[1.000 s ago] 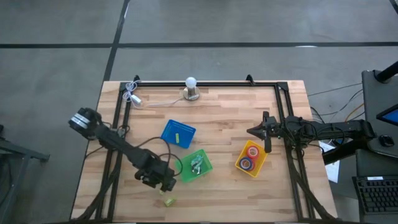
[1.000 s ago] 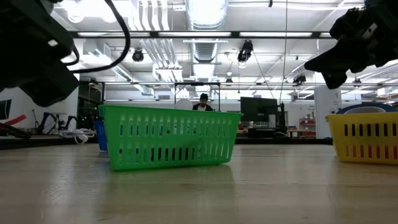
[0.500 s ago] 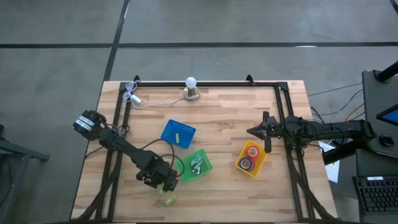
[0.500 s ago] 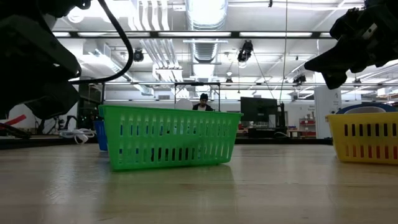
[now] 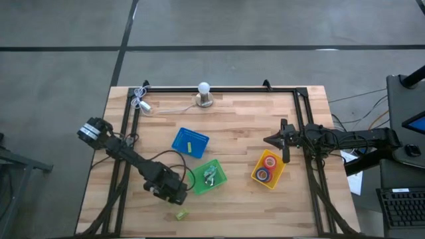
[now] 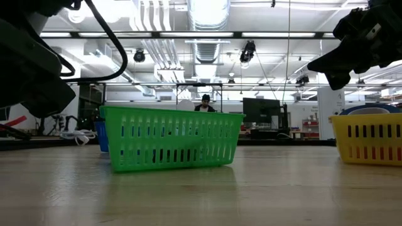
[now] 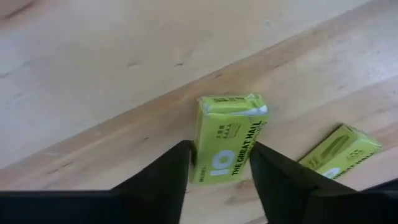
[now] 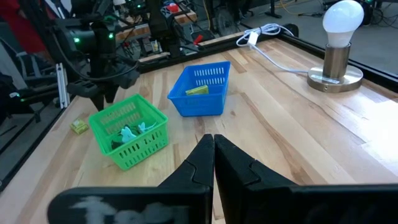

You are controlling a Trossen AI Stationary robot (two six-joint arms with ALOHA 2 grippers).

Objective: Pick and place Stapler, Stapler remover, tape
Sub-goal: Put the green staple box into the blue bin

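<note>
Left wrist view: staple box [image 7: 229, 137] lies between left pincer [image 7: 219, 163] fingers.

Lab: ceiling ducts [image 6: 207, 16], monitors [image 6: 260, 111]

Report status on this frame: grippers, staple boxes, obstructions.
Left gripper open, fingers straddling a yellow-green box on the table, no grip yet. Second box alongside. Right gripper shut, waiting near the yellow bin. Nothing in the way.

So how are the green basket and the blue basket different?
The green basket sits nearer the left end effector and holds pale green items, while the blue basket lies farther back and holds one yellow-green box. The green basket looks slightly larger than the blue basket. Both are slotted plastic baskets set at an angle.
</note>
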